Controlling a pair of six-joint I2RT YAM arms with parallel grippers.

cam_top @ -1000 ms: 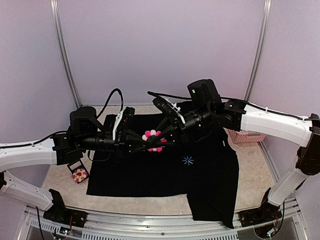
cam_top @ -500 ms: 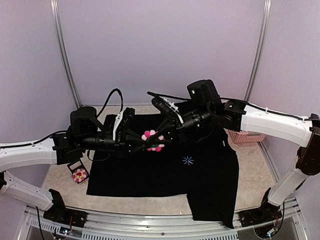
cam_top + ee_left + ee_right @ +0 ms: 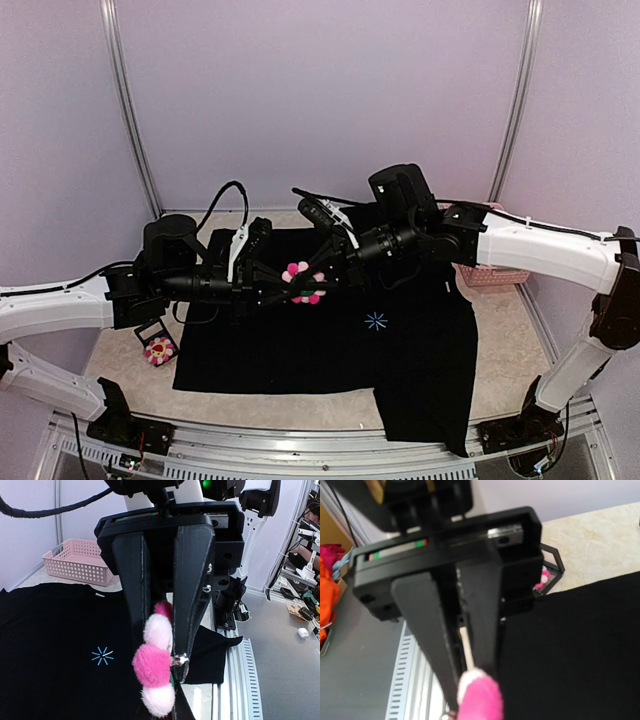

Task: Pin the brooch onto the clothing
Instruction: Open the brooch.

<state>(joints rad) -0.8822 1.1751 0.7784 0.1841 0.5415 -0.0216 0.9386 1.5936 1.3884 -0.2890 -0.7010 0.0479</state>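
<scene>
My left tool point(image 3: 283, 290) is clamped on the brooch point(image 3: 152, 667), which hangs edge-on in the air above the upper middle of the shirt point(image 3: 300, 350) and touches no cloth. My right tool point(image 3: 328, 280) meets it from the other side with its jaws drawn almost together. A pink petal shows at their tips in the right wrist view, but I cannot tell whether they grip the flower, its pin or nothing. I judge the brooch to be very light and soft. The plush petals will squash and roll under pressure, so a hold on them alone would let it twist. The firmer places to hold are the centre and the back, where the small metal pin point(image 3: 179, 658) glints beside my left finger. That pin is thin, stiff and easy to bend or lose, so I would pinch it near its hinge and never by the point. The shirt lies limp on the desk point(image 3: 505, 330) and will bunch and slide if pushed, so the pin needs to go in at a shallow angle.
</scene>
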